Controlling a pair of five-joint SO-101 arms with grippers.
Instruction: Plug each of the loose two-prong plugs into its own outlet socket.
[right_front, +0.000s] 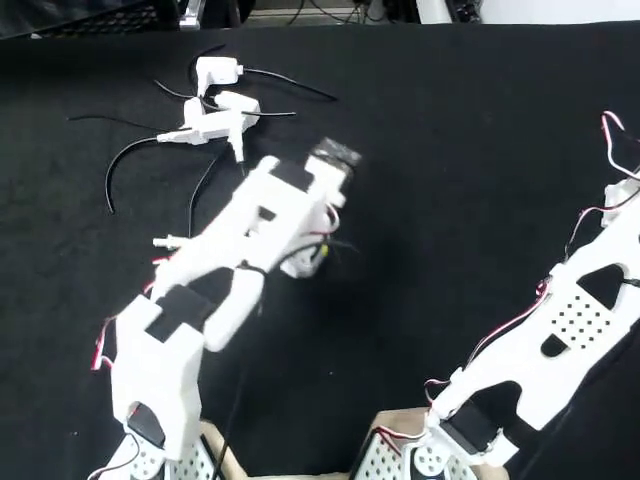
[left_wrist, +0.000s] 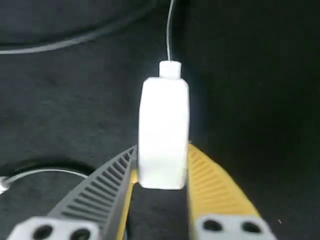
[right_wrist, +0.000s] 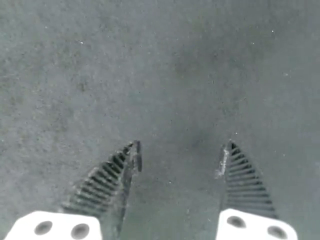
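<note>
Two arms work over the black counter (right_front: 450, 150). The left jaws are opening around a white plug (left_wrist: 164, 132) at the centre of the left wrist view, with a thin wire (left_wrist: 170, 25) running from its far end. More white plug and socket pieces (right_front: 215, 105), trailing black cables (right_front: 120, 165), lie in the upper left of the high view. The right jaws are spread wide above the counter.

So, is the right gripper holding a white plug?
No, the right gripper is open, with just the black table cloth between its fingers.
</note>
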